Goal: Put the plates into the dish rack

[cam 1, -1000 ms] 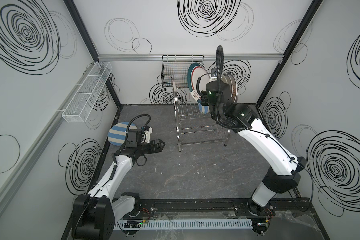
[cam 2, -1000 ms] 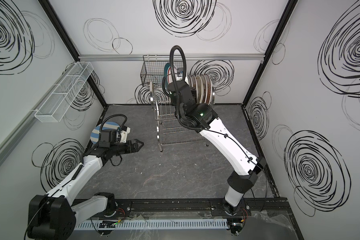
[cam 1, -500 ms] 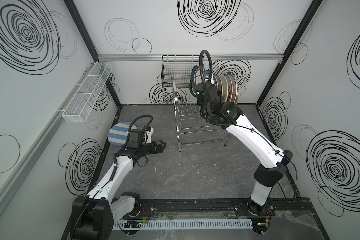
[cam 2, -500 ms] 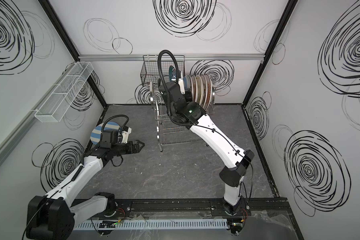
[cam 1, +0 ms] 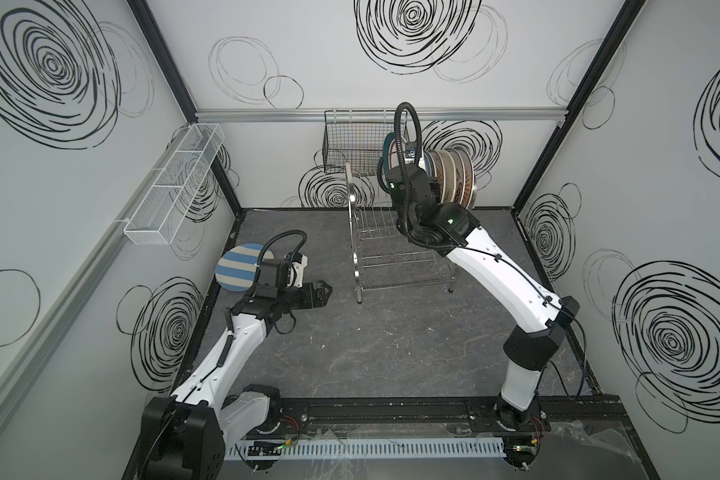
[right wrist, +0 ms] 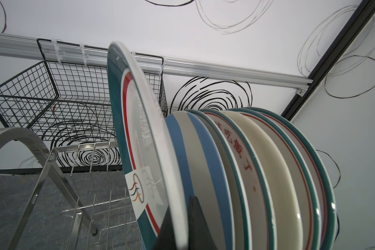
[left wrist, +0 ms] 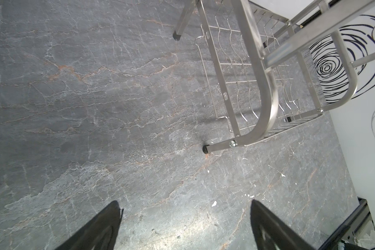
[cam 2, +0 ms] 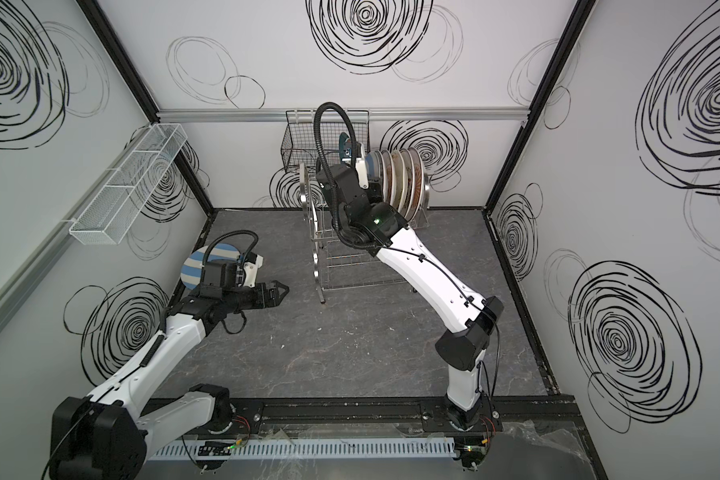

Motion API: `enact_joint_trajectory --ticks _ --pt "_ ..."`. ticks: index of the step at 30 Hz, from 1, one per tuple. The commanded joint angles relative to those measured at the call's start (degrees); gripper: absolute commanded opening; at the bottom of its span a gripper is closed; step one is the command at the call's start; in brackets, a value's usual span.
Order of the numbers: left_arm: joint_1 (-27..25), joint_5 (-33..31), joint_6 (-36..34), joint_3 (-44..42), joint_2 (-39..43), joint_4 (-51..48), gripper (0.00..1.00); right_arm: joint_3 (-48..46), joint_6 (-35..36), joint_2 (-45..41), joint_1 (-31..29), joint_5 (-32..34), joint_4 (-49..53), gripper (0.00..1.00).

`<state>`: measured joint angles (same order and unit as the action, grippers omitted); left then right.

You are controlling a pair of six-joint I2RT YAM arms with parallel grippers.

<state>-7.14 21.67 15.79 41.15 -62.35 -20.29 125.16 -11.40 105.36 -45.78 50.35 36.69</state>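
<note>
Right gripper point(right wrist: 180, 220), back toward 12 o'clock, clenches green-rimmed plate point(right wrist: 136, 129).
Plate perhaps slotted at 12 o'clock of dish rack point(cam 1: 351, 216); left gripper point(left wrist: 185, 202) open.

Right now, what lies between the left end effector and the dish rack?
Left wrist view: only bare, white-flecked floor separates the left end effector from the dish rack.

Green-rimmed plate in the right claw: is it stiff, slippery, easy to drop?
Probably stiff: the green-rimmed plate is held on edge without sagging. Likely slippery: its face looks glossy, and the right gripper pinches only its rim, so it might pivot or slide.
</note>
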Motion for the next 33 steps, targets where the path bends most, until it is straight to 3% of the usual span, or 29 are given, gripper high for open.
enact_joint_trajectory --ticks 1,26,33 --pt "-0.49 -0.53 -1.37 0.43 1.09 0.00 0.96 -0.17 -2.27 0.27 0.34 1.57 -3.33 0.00" --pt "-2.44 -0.93 -1.41 0.87 2.49 -0.45 0.96 -3.63 -7.17 1.86 1.83 -0.62 -1.70 0.00" --pt "-2.45 -0.94 -1.46 0.87 2.49 -0.49 0.96 -3.43 -7.68 1.36 1.50 -2.55 -0.66 0.07"
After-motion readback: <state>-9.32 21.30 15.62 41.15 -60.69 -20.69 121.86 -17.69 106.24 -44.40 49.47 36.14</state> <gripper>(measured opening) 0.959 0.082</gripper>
